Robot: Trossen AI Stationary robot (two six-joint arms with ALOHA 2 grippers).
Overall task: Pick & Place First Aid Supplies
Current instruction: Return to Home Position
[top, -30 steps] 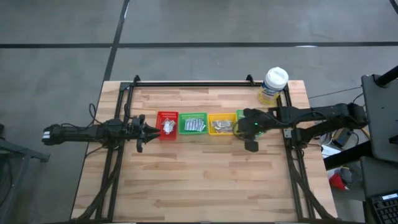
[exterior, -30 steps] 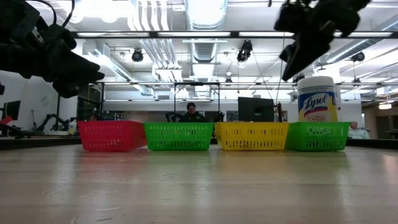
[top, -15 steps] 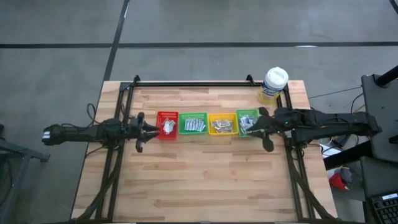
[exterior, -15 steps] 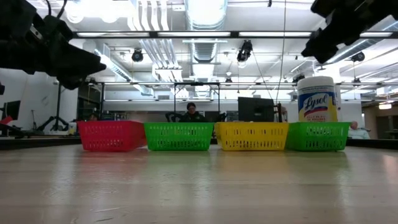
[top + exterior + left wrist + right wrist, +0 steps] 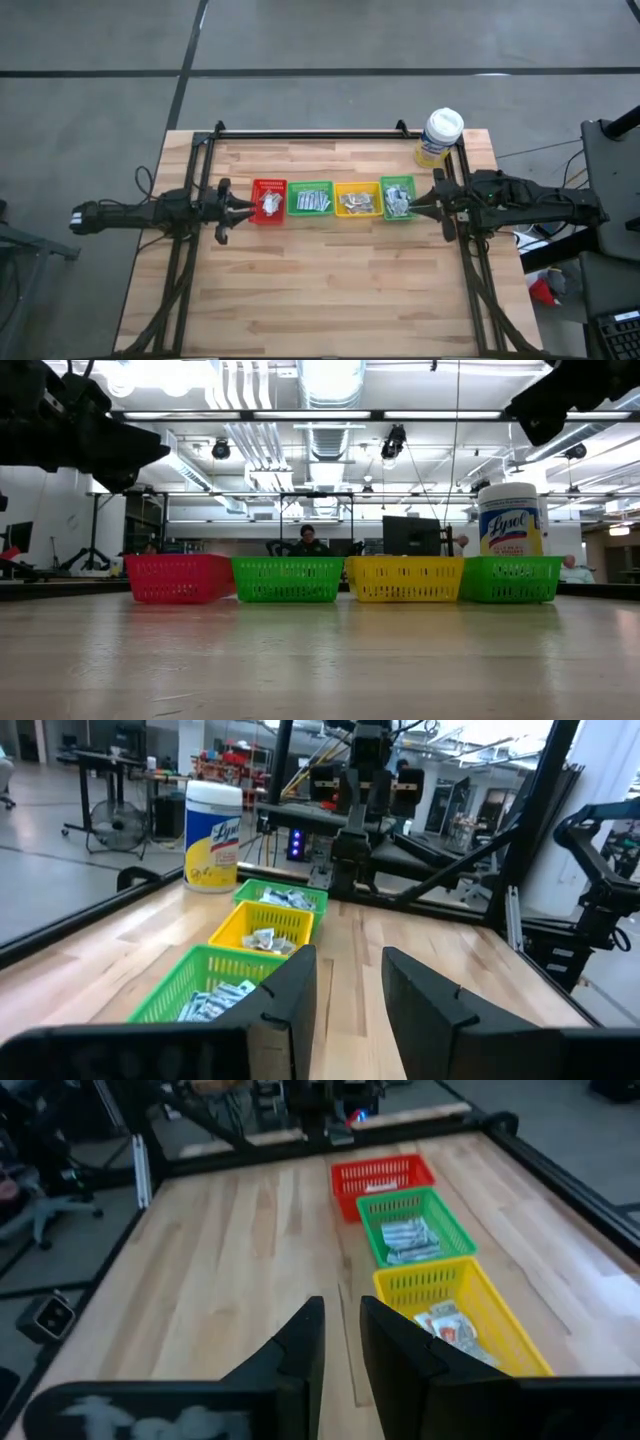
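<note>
Sachets (image 5: 311, 203) lie in four bins set side by side in a row across the middle of the table (image 5: 330, 290): red bin (image 5: 269, 183), green bin (image 5: 311, 184), yellow bin (image 5: 355, 185), second green bin (image 5: 397, 180). The tub (image 5: 441, 136) stands upright behind the last one, near the far right corner. Left gripper (image 5: 226, 208) hangs above the boards just beside the red bin's outer end, and right gripper (image 5: 440, 203) likewise beside the second green bin's outer end; both face inward along the row, fingers a narrow gap apart, holding nothing.
</note>
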